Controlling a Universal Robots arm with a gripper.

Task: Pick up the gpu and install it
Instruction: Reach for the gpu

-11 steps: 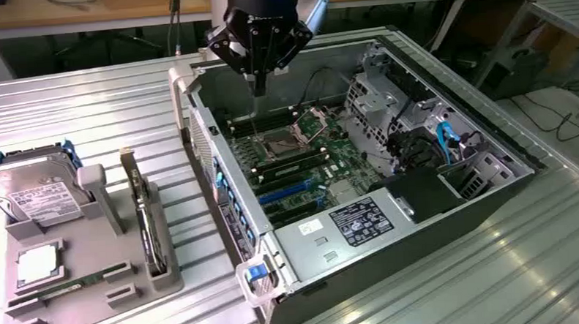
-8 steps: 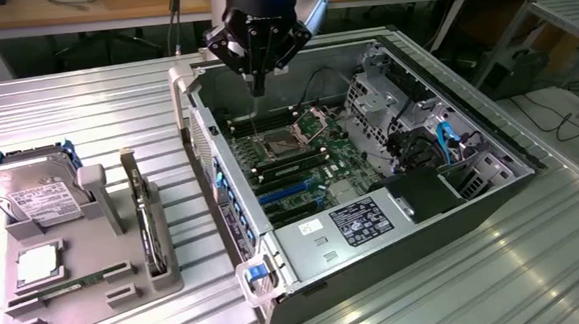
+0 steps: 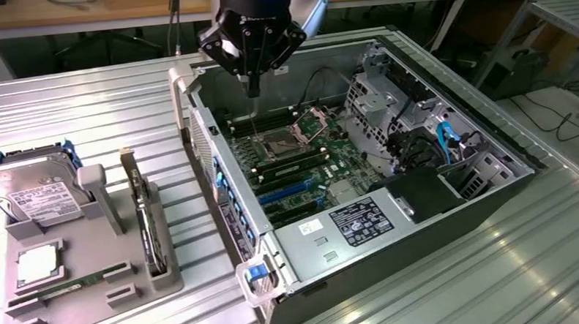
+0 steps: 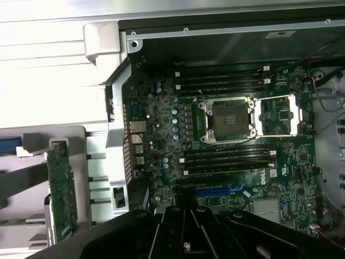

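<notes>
**A:** What takes up the most room?

**B:** A ribbed metal counter (image 3: 92, 112). An open computer case (image 3: 374, 294) lies on its side on it, towards the exterior view's right, with the motherboard (image 3: 304, 158) facing up.

**A:** And beside the case?

**B:** A grey holder (image 3: 91, 306) sits on the counter at the exterior view's left, just beside the case wall. It carries the loose parts.

**A:** Where is the arm?

**B:** The arm (image 3: 263, 17) hangs over the far end of the case, above the motherboard and near the processor socket (image 3: 274, 144).

**A:** How do the jaws stand?

**B:** The jaws are pressed together into one narrow tip that points straight down. They have hold of nothing and touch nothing.

**A:** And the gpu?

**B:** The gpu (image 3: 148, 219) stands on edge in a slot of the holder, on the side nearest the case. It looks like a thin dark strip and is well apart from the jaws.

**A:** What else is in the holder?

**B:** A silver hard drive (image 3: 39, 198) with a white label leans at the far end. A slim green memory stick (image 3: 70, 286) lies flat towards the near end.
</notes>
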